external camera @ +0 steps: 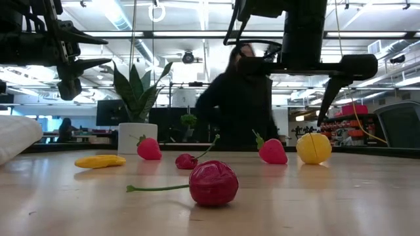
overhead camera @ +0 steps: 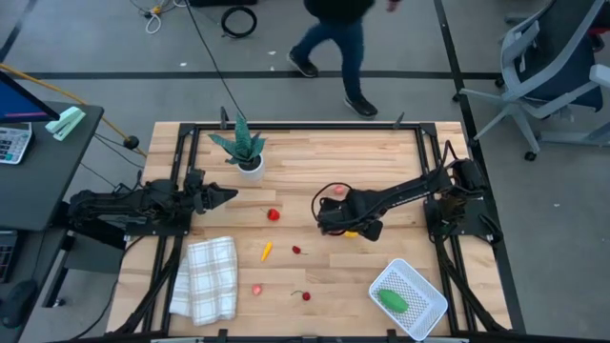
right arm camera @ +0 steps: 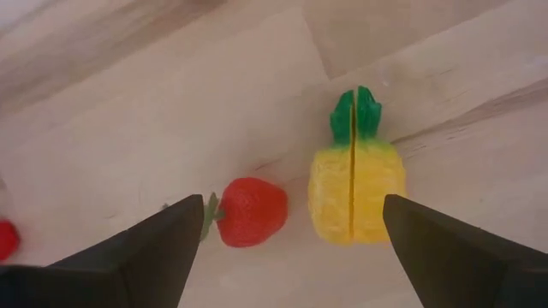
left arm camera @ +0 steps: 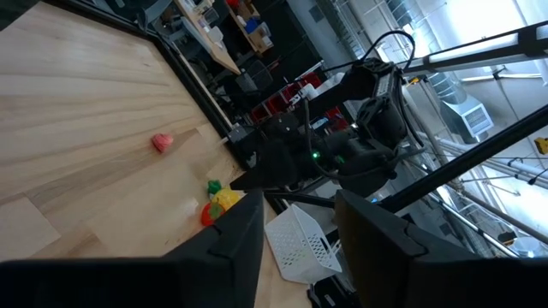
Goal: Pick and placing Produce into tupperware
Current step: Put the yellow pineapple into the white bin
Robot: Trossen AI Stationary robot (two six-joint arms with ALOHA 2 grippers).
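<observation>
Overhead, both dark arms hang above the pale wooden table [overhead camera: 315, 152], the right one over a toy pineapple.
Relative to the white mesh-patterned tupperware [overhead camera: 431, 297], which holds a green oblong vegetable [overhead camera: 393, 301] at the table's near right corner: the right gripper [overhead camera: 329, 215] sits up and left, fingers spread wide over the yellow split pineapple [right arm camera: 355, 193] and a red strawberry [right arm camera: 251, 211] just beside it; the left gripper [overhead camera: 227, 196] waits far left, fingers parted; a stemmed red cherry [overhead camera: 305, 295] lies left.
</observation>
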